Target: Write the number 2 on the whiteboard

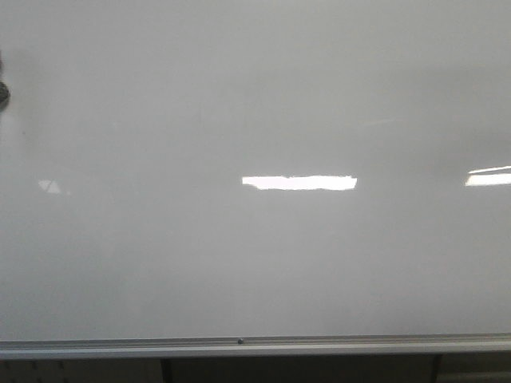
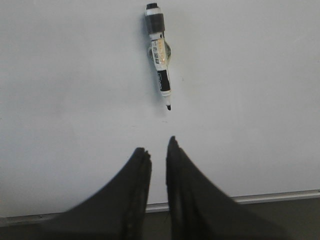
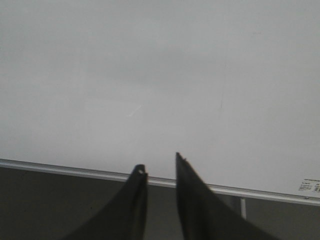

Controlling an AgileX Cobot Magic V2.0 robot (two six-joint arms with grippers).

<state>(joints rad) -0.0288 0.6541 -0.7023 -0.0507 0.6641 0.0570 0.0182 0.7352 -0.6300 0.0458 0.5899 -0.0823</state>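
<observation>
Office, classroom or lab-type room; exact kind not determinable. Evidence: large glossy whiteboard [image 1: 255, 96] fills front view, silver-grey metal rail [image 1: 255, 346] along lower edge. Bright rectangular reflections [image 1: 299, 183] on board surface, consistent with ceiling strip lights. Dry-erase marker [image 2: 159, 52] stuck on board, ahead of left jaws, tip pointing toward them. Small printed label [image 3: 310, 185] on board just above rail, off to one side of right jaws; text too small to read. Dark space under rail with vertical supports [image 1: 166, 370].
</observation>
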